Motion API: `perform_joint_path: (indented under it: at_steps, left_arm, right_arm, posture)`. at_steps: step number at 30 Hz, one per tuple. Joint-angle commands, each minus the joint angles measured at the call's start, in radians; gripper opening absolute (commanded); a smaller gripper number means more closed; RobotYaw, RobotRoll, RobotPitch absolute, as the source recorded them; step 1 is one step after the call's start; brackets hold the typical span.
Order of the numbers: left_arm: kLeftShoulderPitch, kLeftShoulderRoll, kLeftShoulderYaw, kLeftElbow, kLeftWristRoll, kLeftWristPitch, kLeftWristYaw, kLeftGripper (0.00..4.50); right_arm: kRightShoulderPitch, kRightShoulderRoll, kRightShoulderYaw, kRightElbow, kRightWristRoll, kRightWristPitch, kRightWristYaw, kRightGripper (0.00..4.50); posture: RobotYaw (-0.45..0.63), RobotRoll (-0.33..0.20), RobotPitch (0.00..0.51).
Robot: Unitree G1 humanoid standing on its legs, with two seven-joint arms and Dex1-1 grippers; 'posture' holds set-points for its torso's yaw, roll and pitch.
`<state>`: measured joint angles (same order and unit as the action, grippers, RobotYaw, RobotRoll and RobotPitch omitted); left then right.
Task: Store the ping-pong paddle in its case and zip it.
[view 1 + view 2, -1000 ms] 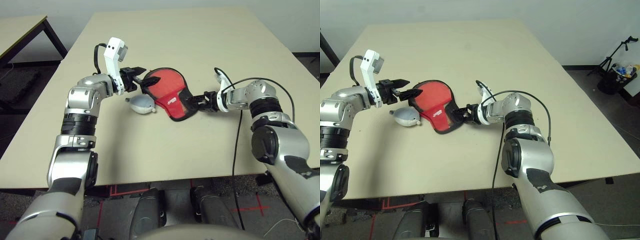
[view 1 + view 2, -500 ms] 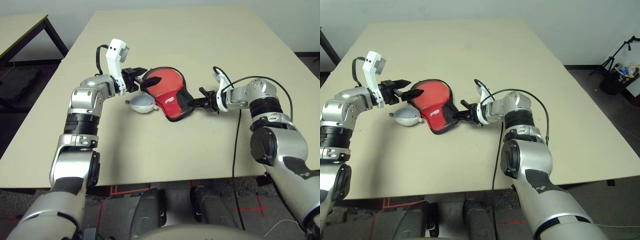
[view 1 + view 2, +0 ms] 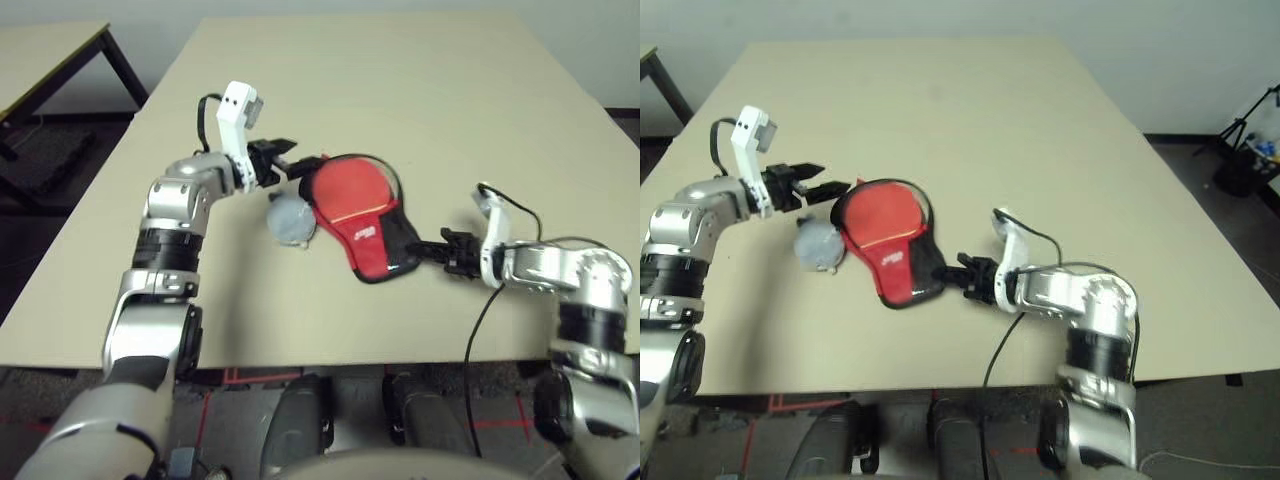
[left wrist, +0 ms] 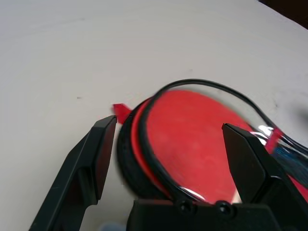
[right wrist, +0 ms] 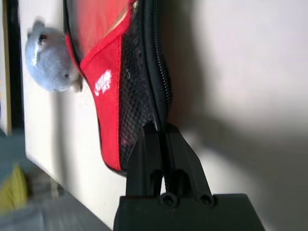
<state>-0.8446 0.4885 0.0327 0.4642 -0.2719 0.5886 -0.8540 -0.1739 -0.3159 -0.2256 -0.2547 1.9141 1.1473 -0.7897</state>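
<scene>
Across the tabletop, two arms are bending inward over the case

On the pale tabletop (image 3: 300,90), both arms are reaching forward from the near side and turning in toward each other. The left arm (image 3: 165,250) is rising almost straight forward, then bending at the wrist so that its end is pointing rightward. The right arm (image 3: 550,270) is coming up well to the right and folding sharply, its last part lying nearly level and pointing leftward.

Between them the red, black-edged case (image 3: 368,250) is lying slantwise. The paddle (image 3: 350,188) is resting inside it, its round red face showing within the edging. The left pincer (image 4: 169,122) is standing wide open at the case's rounded end, gripping nothing. The right pincer (image 5: 160,126) is shut on the case's black edging at the narrow end, beside the mesh pocket (image 5: 134,96).

A grey-blue rounded plush toy is sitting just left of the case. On the red fabric, a small white logo (image 5: 103,82) is showing.
</scene>
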Motion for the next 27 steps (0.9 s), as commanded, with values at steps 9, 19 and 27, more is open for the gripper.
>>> perform_joint_path:
  at_steps: [9,19,27]
  left_arm:
    - [-0.064,-0.037,-0.046,0.113,0.023,-0.064,-0.039,4.50]
    - [-0.073,-0.041,-0.051,0.138,0.024,-0.081,-0.045,4.50]
    - [-0.062,-0.038,-0.062,0.131,0.028,-0.083,-0.048,4.50]
  right_arm:
    - [0.287,-0.032,0.342,-0.563,0.058,-0.618,-0.367,0.01]
    - [0.412,-0.362,0.394,-0.596,0.058,-0.758,-0.185,0.01]
    - [0.261,-0.539,0.250,-0.328,0.058,-0.429,0.129,1.78]
  posture:
    - [-0.18,0.000,0.139]
    - [-0.18,0.000,0.137]
    - [-0.16,0.000,0.124]
